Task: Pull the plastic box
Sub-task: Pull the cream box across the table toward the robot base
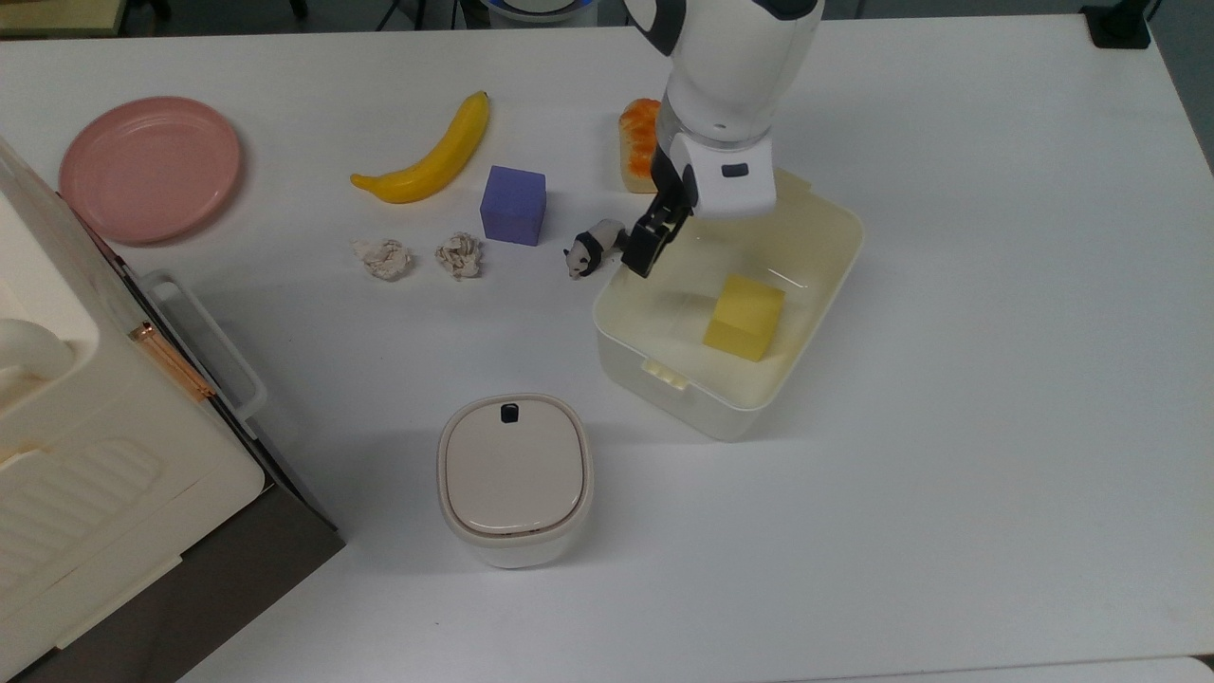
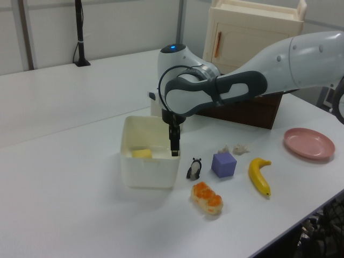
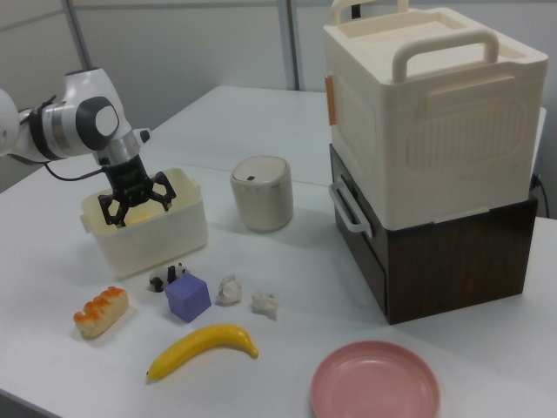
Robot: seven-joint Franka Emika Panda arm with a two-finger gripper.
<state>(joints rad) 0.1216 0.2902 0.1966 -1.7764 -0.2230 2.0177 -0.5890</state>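
Plastic box (image 1: 664,391) is sitting right of centre on the bench (image 1: 996,332) in the top view, angled, with a yellow block (image 1: 744,316) lying inside it. Hand (image 1: 645,254) is dipping at the box's long wall on the panda side, fingers spread wide in the right view, gripping nothing; one finger looks to be inside the wall, contact unclear.

Step, as I judge it: pull is engaged, with the hand hooking the wall rather than pinching it. Next move is calling for a steady drag, low, with the inner finger kept against the wall. Toy panda (image 1: 593,249) is standing just beside that wall and bread roll (image 1: 637,142) near the far corner, so both risk getting nudged.

Box is glossy cream plastic, lidless, with rounded corners, thin walls and a small latch tab on the short rim; likely sliding easily. Block is looking matte and foam-like. Purple cube (image 1: 513,204) and banana (image 1: 427,156) are lying beyond, lidded bin (image 1: 515,474) well apart.
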